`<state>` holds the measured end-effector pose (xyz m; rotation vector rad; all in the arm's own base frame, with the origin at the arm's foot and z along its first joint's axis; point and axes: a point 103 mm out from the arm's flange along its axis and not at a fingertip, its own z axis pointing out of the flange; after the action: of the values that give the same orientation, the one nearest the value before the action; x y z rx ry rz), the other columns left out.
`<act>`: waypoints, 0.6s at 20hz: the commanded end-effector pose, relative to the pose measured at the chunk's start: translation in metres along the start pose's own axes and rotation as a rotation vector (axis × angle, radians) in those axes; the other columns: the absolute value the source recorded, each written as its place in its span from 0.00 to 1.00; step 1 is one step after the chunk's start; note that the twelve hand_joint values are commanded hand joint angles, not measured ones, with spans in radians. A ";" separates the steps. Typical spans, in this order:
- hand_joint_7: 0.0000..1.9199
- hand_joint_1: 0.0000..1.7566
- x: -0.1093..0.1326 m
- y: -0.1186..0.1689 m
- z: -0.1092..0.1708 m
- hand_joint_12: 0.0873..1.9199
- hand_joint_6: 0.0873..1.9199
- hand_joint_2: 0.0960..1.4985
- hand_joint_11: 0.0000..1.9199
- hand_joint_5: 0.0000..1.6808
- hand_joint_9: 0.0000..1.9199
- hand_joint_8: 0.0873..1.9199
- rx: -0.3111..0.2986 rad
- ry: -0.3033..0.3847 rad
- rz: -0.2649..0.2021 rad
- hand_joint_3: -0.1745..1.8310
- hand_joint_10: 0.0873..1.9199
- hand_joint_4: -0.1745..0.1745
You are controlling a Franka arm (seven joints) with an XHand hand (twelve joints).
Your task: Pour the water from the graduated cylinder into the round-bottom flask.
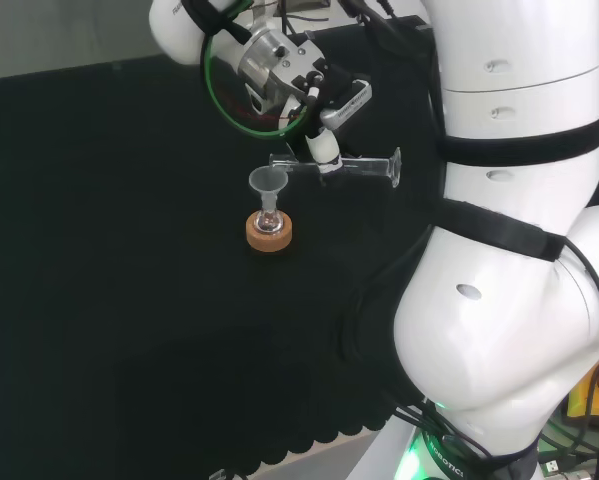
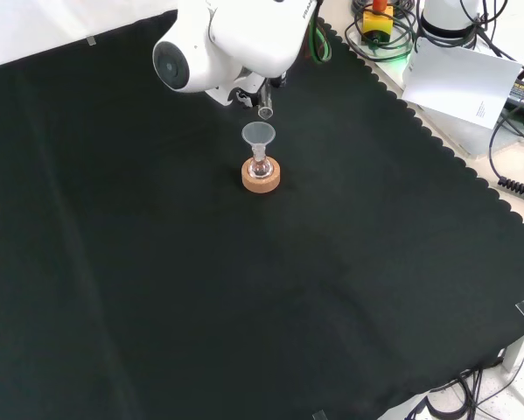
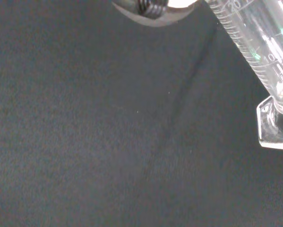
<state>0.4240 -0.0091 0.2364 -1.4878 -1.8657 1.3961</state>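
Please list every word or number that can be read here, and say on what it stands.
Cylinder: scale lines with numerals, blurred and cut off; not surely readable.
Paper sheet: print too small to read.
Arm link: lettering cut off at the edge.

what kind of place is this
Probably a robotics lab bench set up for chemistry-style work: a clear glass graduated cylinder, a small flask with a funnel on a cork ring, all over black cloth.
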 end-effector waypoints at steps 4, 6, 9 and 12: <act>0.48 0.78 -0.020 -0.005 0.009 0.32 0.34 0.75 0.65 0.59 0.77 0.57 -0.223 0.088 -0.083 0.08 0.00 0.04; 0.48 0.78 -0.022 -0.008 0.011 0.31 0.34 0.75 0.65 0.59 0.77 0.57 -0.267 0.115 -0.107 0.08 0.00 0.04; 0.48 0.78 -0.028 -0.012 0.013 0.31 0.34 0.75 0.65 0.59 0.77 0.58 -0.353 0.172 -0.148 0.08 0.00 0.04; 0.48 0.78 -0.033 -0.015 0.014 0.31 0.34 0.75 0.65 0.59 0.77 0.58 -0.431 0.225 -0.180 0.08 0.00 0.04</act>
<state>0.4225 -0.0315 0.2480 -1.5337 -2.0985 1.0116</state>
